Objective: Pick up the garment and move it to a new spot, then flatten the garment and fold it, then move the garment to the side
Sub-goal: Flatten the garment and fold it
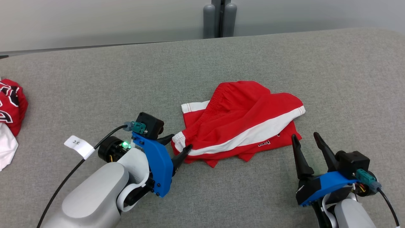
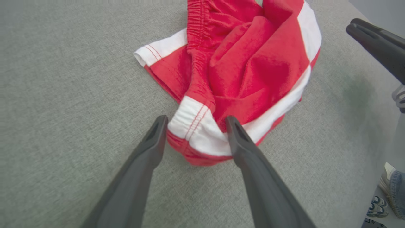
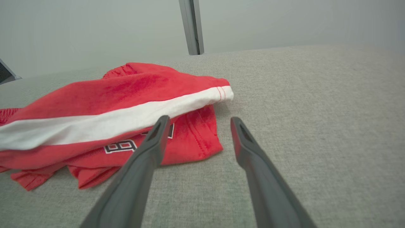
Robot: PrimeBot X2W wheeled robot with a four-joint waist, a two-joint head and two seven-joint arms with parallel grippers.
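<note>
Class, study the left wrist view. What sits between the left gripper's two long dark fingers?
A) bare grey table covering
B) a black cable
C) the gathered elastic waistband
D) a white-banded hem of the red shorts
D: the left gripper stands open, with the white-banded hem of the crumpled red-and-white fabric shorts between its fingers, while the gathered elastic waistband lies farther off.

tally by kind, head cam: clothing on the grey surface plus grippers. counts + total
Red-and-white shorts: 1
Cloth heap at the left edge: 1 (red on white; one piece or two, cannot tell)
Grippers: 2, left gripper and right gripper
Total: 4
</note>
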